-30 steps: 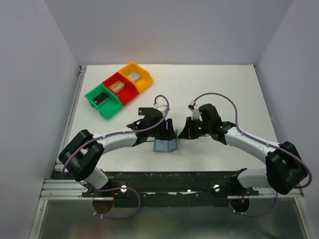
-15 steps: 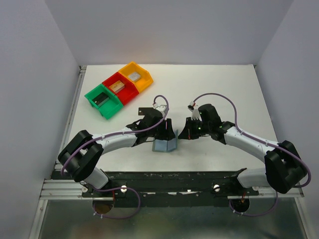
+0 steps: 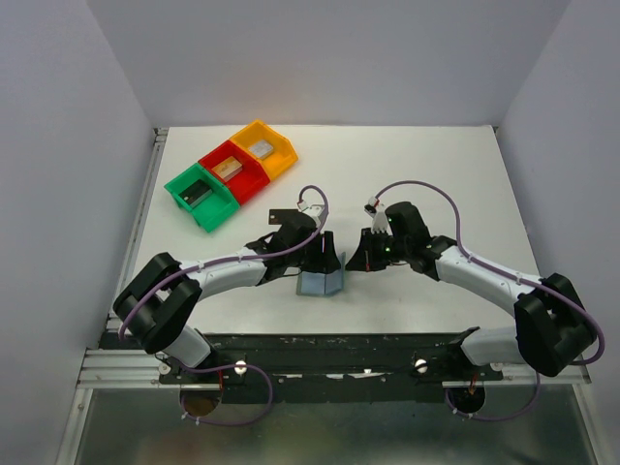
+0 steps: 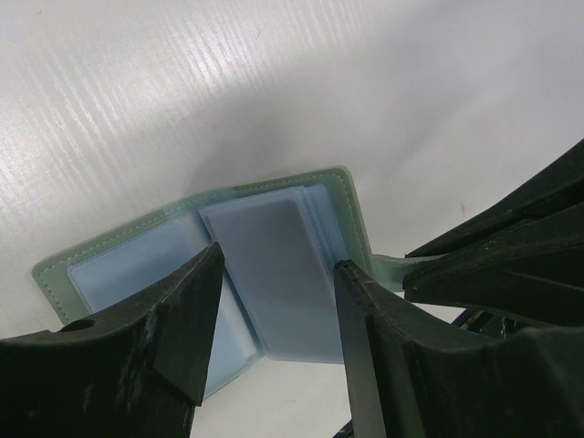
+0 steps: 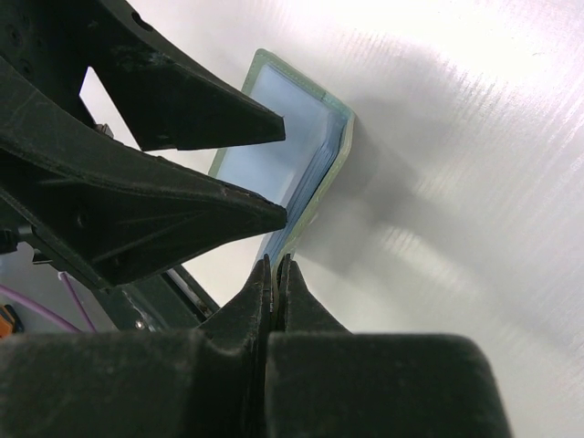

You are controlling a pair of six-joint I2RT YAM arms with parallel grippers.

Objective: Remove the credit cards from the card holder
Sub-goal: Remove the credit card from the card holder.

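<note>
Nothing measurable has shifted over the last second: both arms and the wallet sit as before.

Small flat grey-green bifold card holder [image 3: 322, 283] lies open on the white table [image 3: 436, 174] between the two wrists, its pale blue inside exposed. The right wrist view shows one panel tilted up, with shadow beneath it.

Right gripper [image 5: 275, 266]: jaws pressed together on the holder's little tab [image 4: 388, 268] at the outer edge. Judged an anchoring pinch, so the wallet neither slides nor folds shut.

Left gripper [image 4: 278, 260]: jaws spread, one finger on each side of the card-bearing panel, closed on nothing.

Credit cards [image 4: 274, 274]: a dark one lies on the table behind the left gripper, the others seated in that panel's sleeve. The top one reads pale silvery-blue, with further edges stacked behind it; count not readable.

Judgement: the spread fingers are lined up to nip the top card's free edge and draw it away from the anchored side. One card is already out.
</note>
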